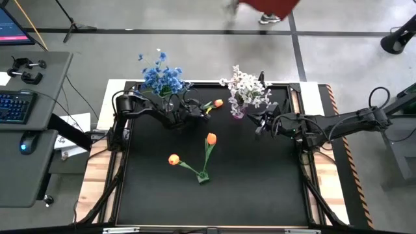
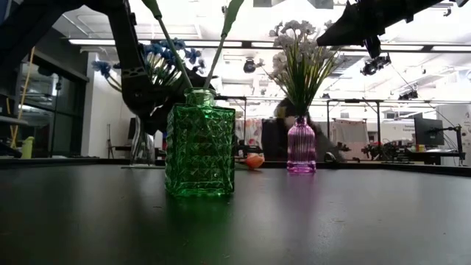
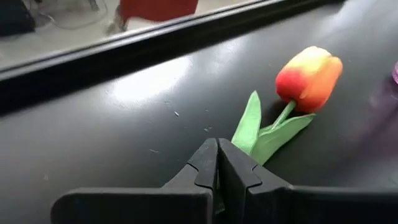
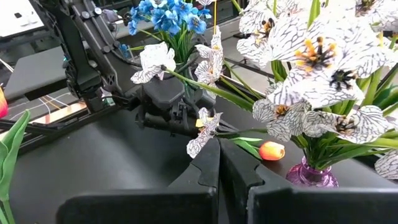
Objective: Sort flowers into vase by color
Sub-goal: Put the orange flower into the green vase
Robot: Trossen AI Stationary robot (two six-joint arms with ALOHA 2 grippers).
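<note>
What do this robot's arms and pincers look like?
Both are slim, dark, jointed arms with thin cables running alongside. The left gripper and right gripper each end in two matte black, wedge-shaped fingers that taper to a tip.

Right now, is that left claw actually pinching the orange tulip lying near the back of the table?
Touching. The left wrist view shows the left gripper shut with the orange tulip's green stem running straight into its closed fingertips.

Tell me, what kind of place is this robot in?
Probably a robotics lab or workshop. Two robot arms work at a black table with flower vases, a keyboard sits on a desk alongside, and rows of ceiling lights run over more workbenches behind.
</note>
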